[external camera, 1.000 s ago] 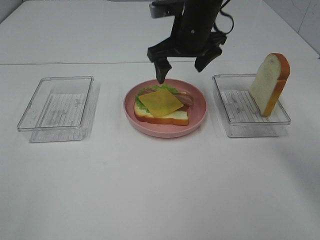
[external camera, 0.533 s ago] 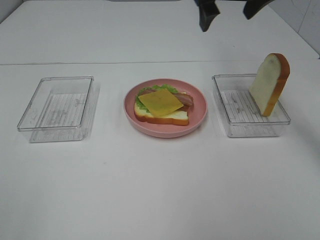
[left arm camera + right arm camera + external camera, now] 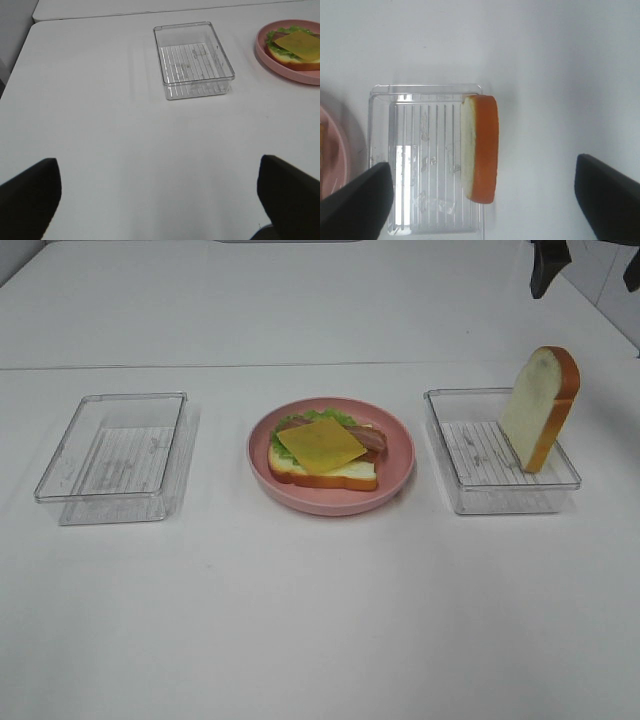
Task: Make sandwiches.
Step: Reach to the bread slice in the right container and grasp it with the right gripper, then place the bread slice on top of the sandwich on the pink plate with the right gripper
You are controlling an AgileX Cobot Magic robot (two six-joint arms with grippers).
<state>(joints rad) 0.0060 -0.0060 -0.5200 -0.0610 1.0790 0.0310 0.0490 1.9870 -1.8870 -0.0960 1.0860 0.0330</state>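
An open-faced sandwich (image 3: 322, 452) lies on the pink plate (image 3: 400, 455): a white bread slice with lettuce, bacon and a yellow cheese square on top. The left wrist view also shows this sandwich (image 3: 295, 47). A second bread slice (image 3: 538, 408) stands on edge in the right clear container (image 3: 500, 502), leaning on its right-hand wall. My right gripper (image 3: 586, 285) hangs open high behind that container. In its wrist view the right gripper (image 3: 482, 205) looks straight down at the bread slice (image 3: 480, 150), nothing between its fingers. My left gripper (image 3: 160, 200) is open and empty over bare table.
An empty clear container (image 3: 112, 455) sits left of the plate, and it shows in the left wrist view as the container (image 3: 182, 25) beside the plate (image 3: 265, 50). A table seam runs behind the three items.
My right gripper has risen from just above the plate and swung right to above the right container, staying open. The sandwich and bread slice have not moved.
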